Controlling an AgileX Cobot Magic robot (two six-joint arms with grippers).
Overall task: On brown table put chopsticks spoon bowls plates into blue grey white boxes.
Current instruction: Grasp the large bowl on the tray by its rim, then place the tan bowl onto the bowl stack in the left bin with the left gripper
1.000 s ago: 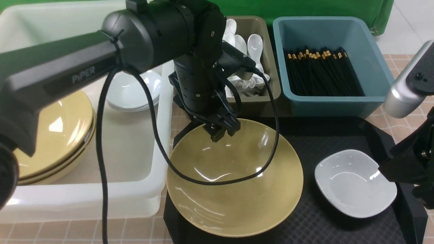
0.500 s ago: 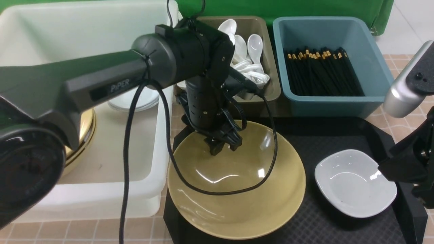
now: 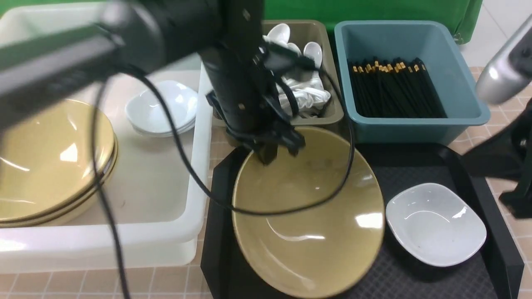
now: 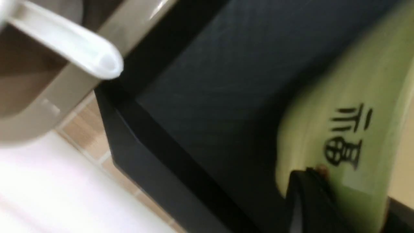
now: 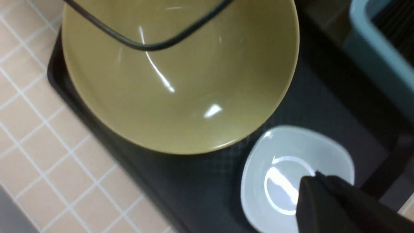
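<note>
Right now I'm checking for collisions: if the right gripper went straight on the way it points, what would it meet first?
Probably the white plate on the black tray: the right gripper points at its hollow in the wrist view, though depth is unclear.

A black textured tray (image 3: 415, 166) lies before seemingly green cloth (image 3: 374, 10).

free: white tub (image 3: 153, 178) floor centre | blocked: cable (image 3: 257, 213) across tilted bowl (image 3: 307, 232)

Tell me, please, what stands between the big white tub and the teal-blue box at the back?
The olive-grey box, holding white spoons, stands between the white tub and the teal-blue box; the front view shows this.
</note>
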